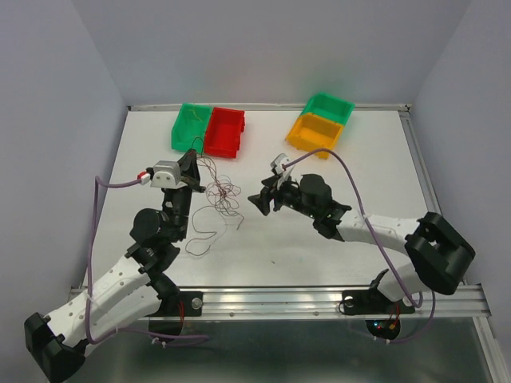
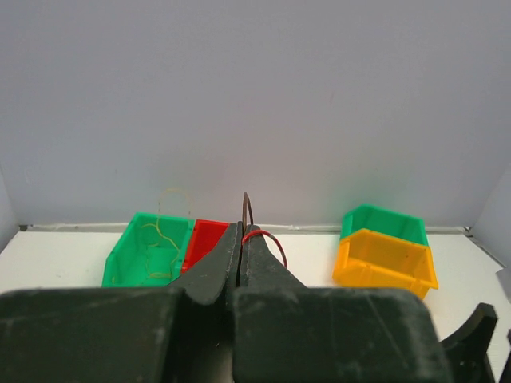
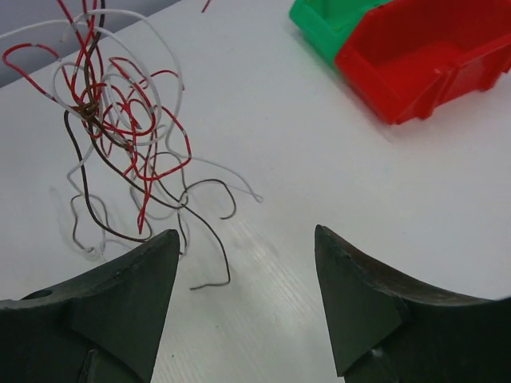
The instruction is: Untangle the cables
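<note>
1. While the left gripper (image 2: 242, 233) is pinched fully closed on a brown and a red strand that poke out above its tips, the right gripper (image 3: 247, 239) stands wide apart. It holds nothing and points at the tangle.
2. The cables (image 1: 222, 191) sit centre-left in the top view, between the two grippers. Their upper strands run to the left gripper, and a loose loop trails lower left on the table (image 1: 319, 239). In the right wrist view, red, white and brown strands meet at one knot, upper left of frame.
3. Step, my read: one arm anchors while the other lines up to pull a strand free. Nothing from this tangle is separated yet.
4. Next move calls for the right jaws closing on a single strand away from the knot, then pulling away from the left grip. The strands are hair-thin, so it's easy to miss or grab two.
5. Around: green bin (image 1: 190, 128) and red bin (image 1: 225, 132) touch, upper left, with a yellowish strand (image 2: 156, 239) in the green one. A second green bin (image 1: 329, 106) and an orange bin (image 1: 318, 132) sit upper centre-right.
6. In the way: the red bin sits close behind the left gripper and could snag a lifted strand.
</note>
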Motion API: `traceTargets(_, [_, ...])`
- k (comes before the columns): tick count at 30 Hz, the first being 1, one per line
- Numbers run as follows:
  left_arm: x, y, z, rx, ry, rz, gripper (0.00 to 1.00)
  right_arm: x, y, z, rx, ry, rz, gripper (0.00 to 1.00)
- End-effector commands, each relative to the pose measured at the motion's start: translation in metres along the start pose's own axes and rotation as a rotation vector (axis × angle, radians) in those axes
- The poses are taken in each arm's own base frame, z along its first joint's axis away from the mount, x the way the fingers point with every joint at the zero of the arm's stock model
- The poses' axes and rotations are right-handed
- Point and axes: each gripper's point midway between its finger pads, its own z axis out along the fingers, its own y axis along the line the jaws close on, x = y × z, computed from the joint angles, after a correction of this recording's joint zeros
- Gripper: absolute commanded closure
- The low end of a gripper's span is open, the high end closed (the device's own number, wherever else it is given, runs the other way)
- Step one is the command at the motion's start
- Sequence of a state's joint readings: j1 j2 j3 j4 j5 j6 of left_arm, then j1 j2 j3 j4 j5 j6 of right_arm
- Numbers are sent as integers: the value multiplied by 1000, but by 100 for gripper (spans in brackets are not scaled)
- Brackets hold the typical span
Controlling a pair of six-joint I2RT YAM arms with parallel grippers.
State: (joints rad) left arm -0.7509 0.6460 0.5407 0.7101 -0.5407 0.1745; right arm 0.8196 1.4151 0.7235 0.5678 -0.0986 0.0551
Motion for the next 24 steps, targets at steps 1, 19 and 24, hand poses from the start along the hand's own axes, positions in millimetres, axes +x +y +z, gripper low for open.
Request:
traceTargets(1, [-20, -8, 3, 37, -58, -44, 100, -10, 42, 11, -255, -83, -53, 27])
traceTargets(19, [-16, -24, 3, 113, -37, -76, 100, -7, 120, 65, -566, -177, -63, 28])
traceTargets(24, [-17, -22, 3, 105, -32, -78, 100, -8, 115, 79, -525, -181, -36, 76])
